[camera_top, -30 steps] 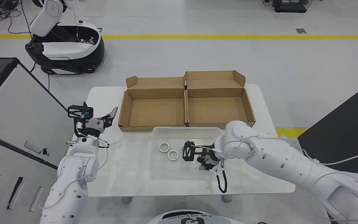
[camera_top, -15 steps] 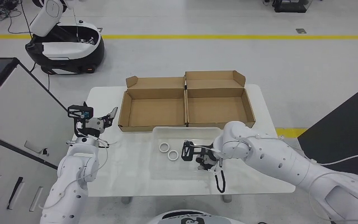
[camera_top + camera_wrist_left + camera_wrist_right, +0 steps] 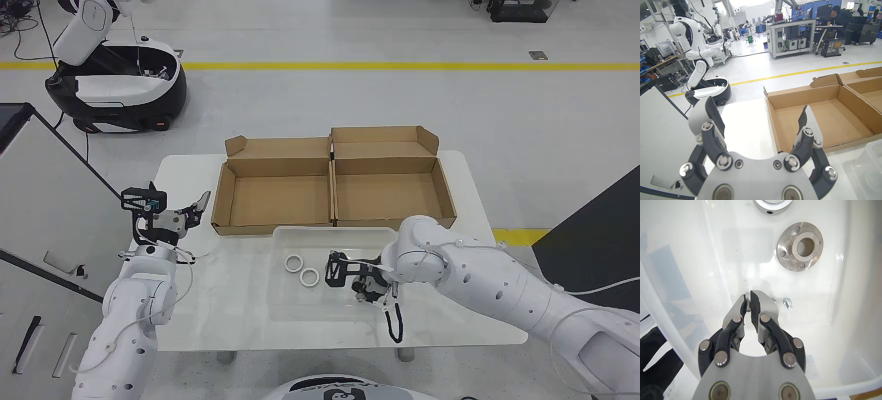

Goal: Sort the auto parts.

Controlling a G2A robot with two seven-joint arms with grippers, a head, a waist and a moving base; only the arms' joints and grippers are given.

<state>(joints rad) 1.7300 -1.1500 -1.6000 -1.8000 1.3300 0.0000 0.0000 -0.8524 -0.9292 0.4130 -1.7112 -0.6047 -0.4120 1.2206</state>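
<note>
From the top view I have a white bench (image 3: pixel 240 300) on a grey floor (image 3: pixel 300 100) crossed by a yellow line (image 3: pixel 400 66). Another robot (image 3: pixel 115 85) is parked beyond the far left corner. Two open boxes sit side by side along the far edge, the left box (image 3: pixel 272 195) touching the right box (image 3: pixel 392 190). A clear tub (image 3: pixel 300 232) lies just in front of them, towards the near edge. The right tool (image 3: pixel 333 270) is down inside the tub. The left tool (image 3: pixel 195 210) hangs over the bench's left edge, well apart from the tub.

On the left wrist view, the left tool stands wide with nothing between its fingers. It faces the left box across bare bench, with a workshop of desks and racks behind.

On the right wrist view, the right tool is pinched narrow on a bolt (image 3: pixel 747 303). The bolt's long axis runs along the fingers, with its head out at the tips and its thread towards the wrist. I cannot tell whether it is clear of the tub floor. A second bolt (image 3: pixel 787 303) lies just beside the tool on the tub floor, tilted, head away from the wrist. Farther on rests a flange (image 3: pixel 799 249), flat, hub up. A collar (image 3: pixel 772 205) lies beyond it.
</note>
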